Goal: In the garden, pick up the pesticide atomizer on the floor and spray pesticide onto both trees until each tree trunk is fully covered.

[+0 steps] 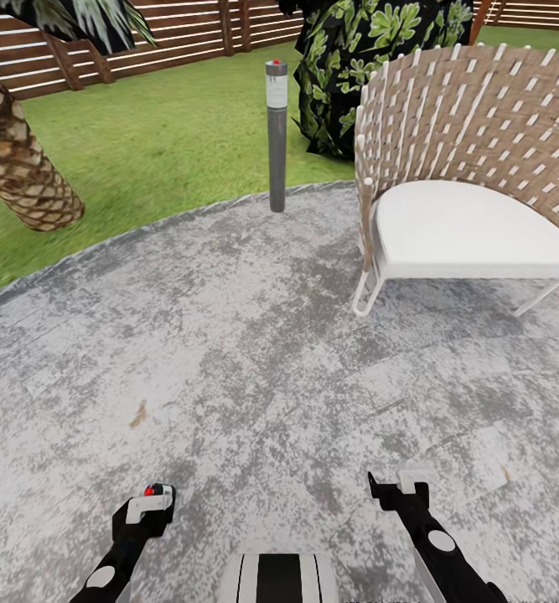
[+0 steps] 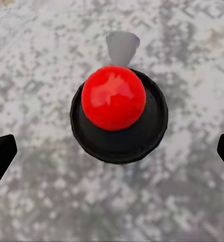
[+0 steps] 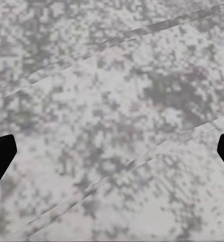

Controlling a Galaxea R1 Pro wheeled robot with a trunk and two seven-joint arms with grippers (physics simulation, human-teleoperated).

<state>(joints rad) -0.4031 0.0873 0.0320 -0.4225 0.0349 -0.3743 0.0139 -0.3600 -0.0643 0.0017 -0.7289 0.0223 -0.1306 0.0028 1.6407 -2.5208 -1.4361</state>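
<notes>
Mottled grey stone floor [image 1: 254,352]; woven chair [image 1: 472,142].

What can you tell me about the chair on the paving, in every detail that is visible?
The chair stands upright on the grey mottled paving, at the right of the head view, near the lawn's edge. Its tall curved backrest looks woven from brown and white straps. The seat is a smooth white cushion, with nothing lying on it. Thin white legs, seemingly metal, rest on the slab. A dark leafy plant rises behind it. The picture's right edge cuts it off.
</notes>
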